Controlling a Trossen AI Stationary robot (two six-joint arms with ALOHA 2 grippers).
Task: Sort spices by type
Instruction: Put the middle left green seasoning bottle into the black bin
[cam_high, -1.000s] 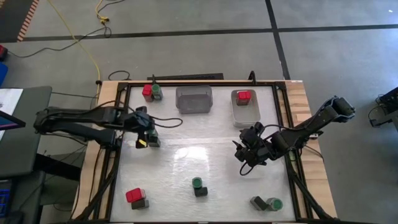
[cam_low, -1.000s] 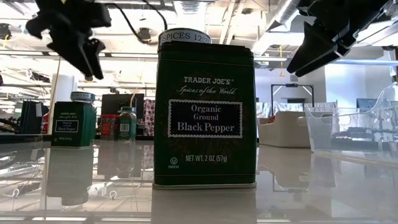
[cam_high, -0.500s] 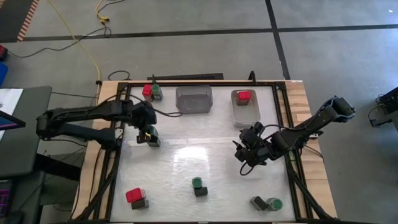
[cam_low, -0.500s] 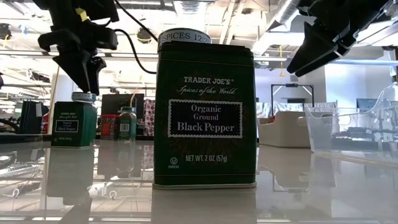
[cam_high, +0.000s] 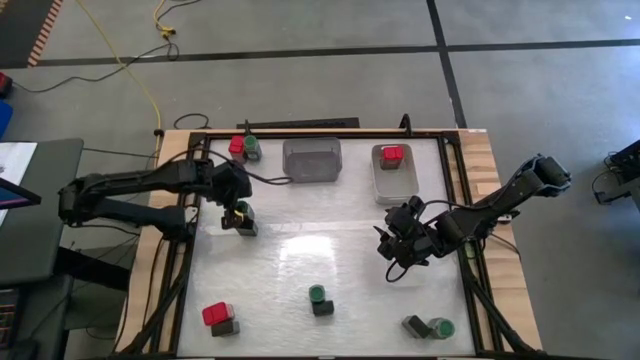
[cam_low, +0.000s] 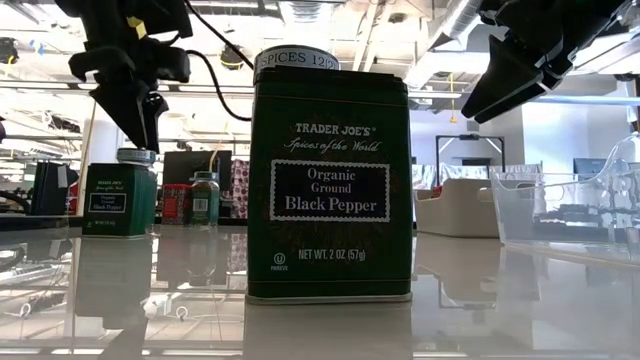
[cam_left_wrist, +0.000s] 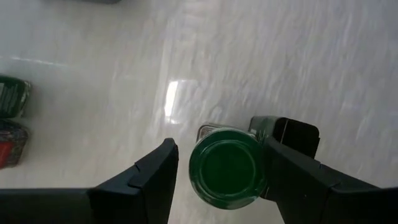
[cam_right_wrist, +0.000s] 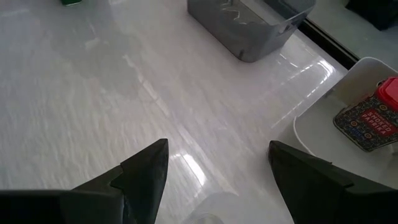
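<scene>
Glossy white bench under both arms, concrete floor around it. Left end effector hangs just above a green-lidded jar, fingers spread to either side of the lid and not touching it; a dark tin stands touching the jar on its near side. Likely fault: as the fingers descend or close, one may catch the tin, tipping it or dragging it along with the jar; a grip on the smooth round lid alone may also slip. Right end effector, spread and empty, hovers over bare bench, near the white tray.

Count from the high view: three red-topped containers, four green-lidded jars, four dark tins (the one beside the far red-topped box is uncertain); two trays, the grey tray holding nothing visible, the white one holding a red-topped box.
</scene>
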